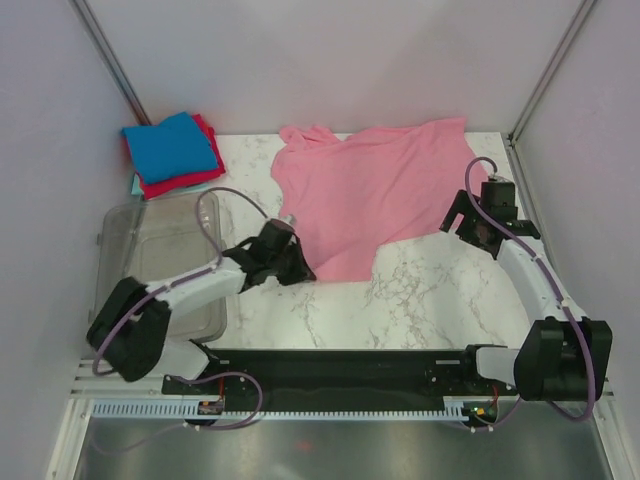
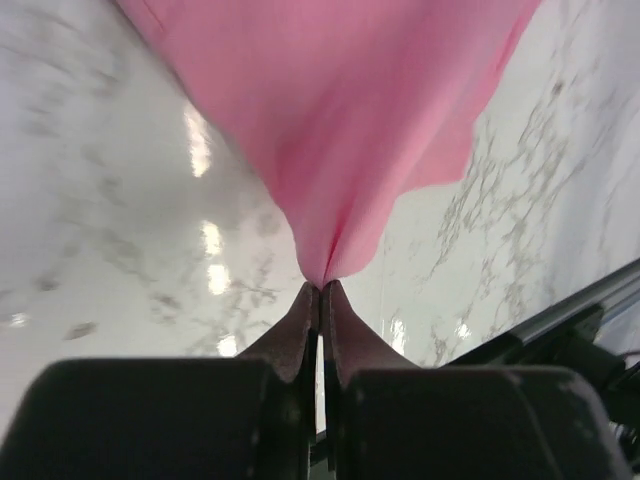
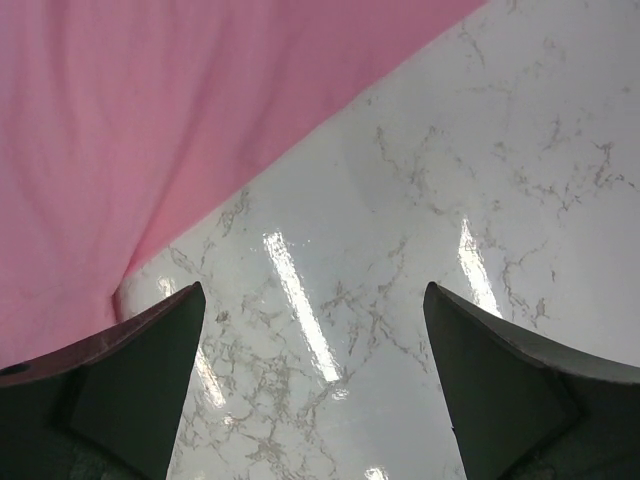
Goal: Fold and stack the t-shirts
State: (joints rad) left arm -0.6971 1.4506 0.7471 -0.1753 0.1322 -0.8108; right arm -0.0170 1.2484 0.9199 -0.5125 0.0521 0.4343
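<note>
A pink t-shirt (image 1: 375,190) lies spread on the marble table (image 1: 430,300), from the middle to the back right. My left gripper (image 1: 297,262) is shut on the shirt's near left corner; the left wrist view shows the pink cloth (image 2: 340,130) pinched between the closed fingertips (image 2: 303,310). My right gripper (image 1: 462,226) is open and empty beside the shirt's right edge; the right wrist view shows the pink cloth (image 3: 150,120) at the upper left, above its left finger (image 3: 140,360). A stack of folded shirts (image 1: 172,152), blue on red on light teal, sits at the back left.
A clear plastic bin (image 1: 165,260) stands at the left, beside the left arm. Grey walls enclose the table on the left, back and right. A black rail (image 1: 340,365) runs along the near edge.
</note>
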